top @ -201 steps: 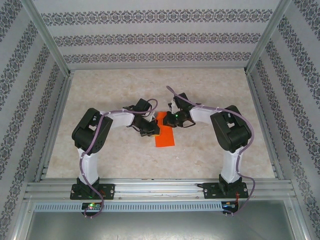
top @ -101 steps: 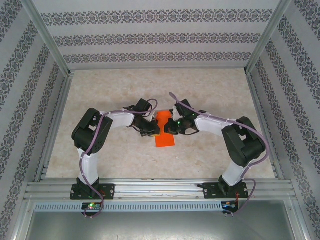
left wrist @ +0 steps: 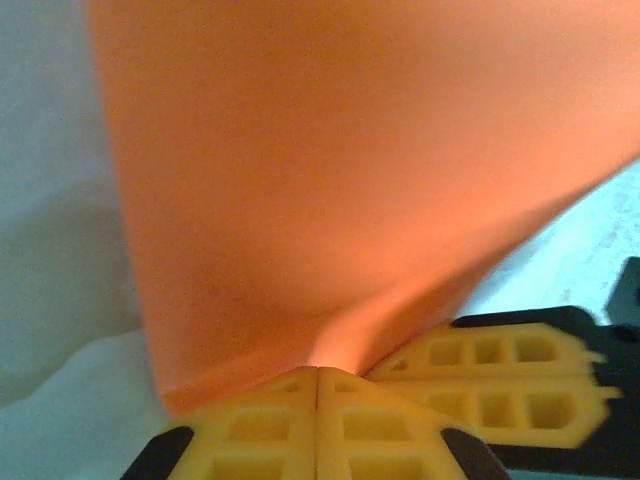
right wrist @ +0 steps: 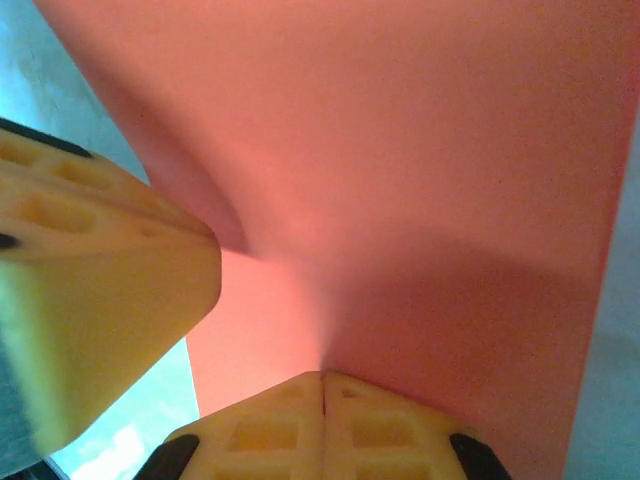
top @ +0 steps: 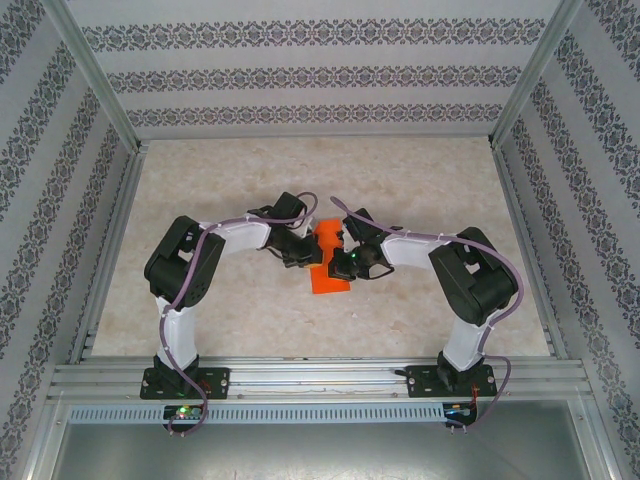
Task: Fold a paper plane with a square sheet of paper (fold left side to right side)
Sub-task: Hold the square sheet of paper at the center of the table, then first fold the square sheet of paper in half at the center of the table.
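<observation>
The square sheet of paper (top: 331, 281), bright orange-red, lies folded into a narrow upright strip at the middle of the table. My left gripper (top: 309, 259) comes at it from the left and my right gripper (top: 339, 263) from the right, tips almost meeting over the strip. In the left wrist view the left gripper (left wrist: 318, 371) is shut, its tips set against the paper (left wrist: 340, 170), with a right finger (left wrist: 500, 372) beside it. Seen from the right wrist, the right gripper (right wrist: 322, 376) is shut with its tip on the paper (right wrist: 420, 150); a left finger (right wrist: 95, 300) sits close by.
The pale marble-look table (top: 420, 180) is walled by patterned panels and aluminium posts (top: 525, 85). A metal rail (top: 320, 378) carrying both arm bases runs along the near edge. Bare tabletop lies behind the paper and to either side.
The right gripper has slid from the strip's far end toward its near half, swinging its elbow out and back. The left gripper has edged slightly away from me. Both stay shut.
</observation>
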